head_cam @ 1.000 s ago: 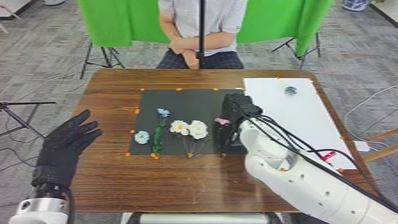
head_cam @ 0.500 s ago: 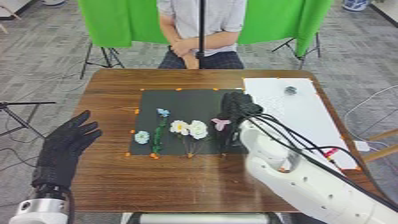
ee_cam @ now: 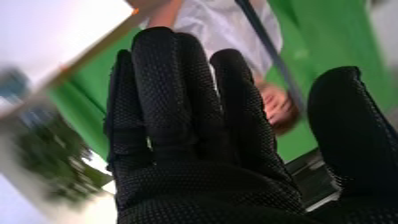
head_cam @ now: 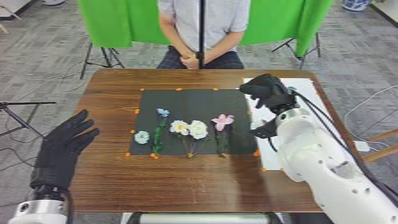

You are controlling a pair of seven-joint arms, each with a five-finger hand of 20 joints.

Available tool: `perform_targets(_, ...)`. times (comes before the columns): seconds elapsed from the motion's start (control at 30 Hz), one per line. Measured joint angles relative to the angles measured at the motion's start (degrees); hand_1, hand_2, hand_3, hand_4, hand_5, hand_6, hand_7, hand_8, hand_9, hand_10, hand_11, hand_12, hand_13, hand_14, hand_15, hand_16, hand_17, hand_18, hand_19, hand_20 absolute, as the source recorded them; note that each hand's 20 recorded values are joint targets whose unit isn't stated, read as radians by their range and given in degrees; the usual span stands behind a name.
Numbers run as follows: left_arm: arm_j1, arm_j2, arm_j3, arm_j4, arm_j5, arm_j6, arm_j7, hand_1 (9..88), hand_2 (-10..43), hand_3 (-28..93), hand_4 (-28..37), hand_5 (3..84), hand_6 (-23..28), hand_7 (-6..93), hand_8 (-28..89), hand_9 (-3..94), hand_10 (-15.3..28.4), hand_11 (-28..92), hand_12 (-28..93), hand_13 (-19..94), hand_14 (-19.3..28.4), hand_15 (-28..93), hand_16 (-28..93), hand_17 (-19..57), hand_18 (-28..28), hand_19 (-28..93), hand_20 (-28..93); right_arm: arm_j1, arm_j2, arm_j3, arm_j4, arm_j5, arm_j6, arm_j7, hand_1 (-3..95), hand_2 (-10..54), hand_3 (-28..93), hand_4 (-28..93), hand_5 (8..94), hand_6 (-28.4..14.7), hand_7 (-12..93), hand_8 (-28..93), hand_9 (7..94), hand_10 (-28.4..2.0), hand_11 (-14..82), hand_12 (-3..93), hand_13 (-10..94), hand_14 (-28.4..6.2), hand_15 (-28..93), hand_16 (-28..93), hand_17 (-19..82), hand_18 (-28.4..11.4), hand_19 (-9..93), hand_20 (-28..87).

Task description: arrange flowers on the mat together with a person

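Note:
In the head view my left hand (head_cam: 64, 145) lies off the mat's left side, open with nothing in it. My right hand (head_cam: 265, 91) is over the white sheet by the mat's upper right corner, open and empty. In the right wrist view the right hand (ee_cam: 204, 150) has straight fingers. The dark mat (head_cam: 188, 100) holds a light blue flower (head_cam: 141, 137), a blue flower (head_cam: 163, 112) with a green stem, white flowers (head_cam: 197, 129) and a pink flower (head_cam: 222, 120) at the right. Beyond the right hand, a small blue-grey flower (ee_cam: 12, 84) is blurred on the white sheet.
The white sheet (head_cam: 307, 90) lies along the table's right side, partly under my right arm. Orange tape bits (head_cam: 155, 156) mark the mat's edges. A person sits across the brown table (head_cam: 115, 100), hands together off the tabletop.
My right hand has left the pink flower, which now lies uncovered on the mat, and has moved right and away over the white sheet. The left hand has stayed still.

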Motion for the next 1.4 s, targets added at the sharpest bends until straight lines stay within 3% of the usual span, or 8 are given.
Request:
perform_targets(0.17, 0.7, 0.45, -0.03, 0.00, -0.21, 0.71, 0.83, 22.1, 6.0, 80, -28.3, 36.2, 8.2, 13.8, -10, 29.8, 18.6, 26, 9, 19, 24.5, 50, -9, -10.4, 20.8, 49, 8, -8.5, 0.5, 8.3, -2.9, 7.9, 5.6, -6.7, 19.1, 10.9, 73, -23, 49.2, -4.5, 11, -10, 50.8, -21.7, 18.6, 14.9, 42, -21.8, 57, 7, 12, -22.2, 63, 3)
perform_targets(0.43, 1.6, -0.02, -0.62, -0.06, -0.18, 0.17, 0.98, 21.7, 5.9, 80, -28.3, 36.3, 8.1, 13.6, -10, 30.6, 18.7, 26, 9, 20, 25.5, 52, -10, -10.2, 20.9, 50, 8, -19.3, 0.0, 16.9, -4.8, 27.4, 14.7, -15.8, 17.9, 11.6, 75, -24, 47.8, -4.2, 12, -10, 48.6, -21.6, 17.5, 15.3, 39, -21.6, 54, 7, 9, -22.6, 57, 9)
perform_targets(0.6, 2.4, -0.36, -1.06, -0.12, -0.22, 0.17, 1.08, 21.6, 5.9, 80, -28.3, 36.3, 8.0, 13.7, -10, 30.6, 18.6, 26, 9, 20, 25.7, 53, -11, -10.2, 20.9, 50, 9, -25.7, -3.1, 23.7, -5.4, 40.0, 13.3, -22.9, 17.9, 11.7, 75, -24, 47.7, -4.0, 12, -10, 48.3, -21.8, 17.6, 15.1, 39, -21.9, 54, 7, 9, -22.3, 56, 10)
perform_targets(0.73, 2.5, -0.63, -1.13, -0.13, -0.23, 0.19, 0.93, 21.7, 5.9, 80, -28.3, 36.4, 8.1, 14.0, -10, 30.7, 18.8, 27, 9, 21, 25.7, 53, -11, -10.1, 21.0, 50, 9, -27.7, -4.3, 23.6, -5.2, 47.3, 13.6, -23.9, 17.8, 11.6, 76, -24, 47.5, -3.9, 12, -10, 48.3, -21.7, 17.8, 15.1, 39, -21.9, 55, 7, 9, -22.3, 56, 10)
perform_targets(1.4, 2.1, -0.83, -1.08, -0.17, -0.14, 0.18, 0.21, 21.9, 6.1, 80, -28.3, 36.5, 8.2, 14.2, -10, 30.9, 19.0, 27, 9, 21, 25.8, 54, -12, -10.0, 21.1, 50, 9, -29.2, -4.5, 23.4, -5.3, 44.5, 12.9, -24.0, 17.5, 11.6, 76, -24, 47.5, -3.6, 12, -10, 48.6, -21.5, 18.1, 14.9, 40, -21.6, 56, 7, 9, -22.3, 55, 12)
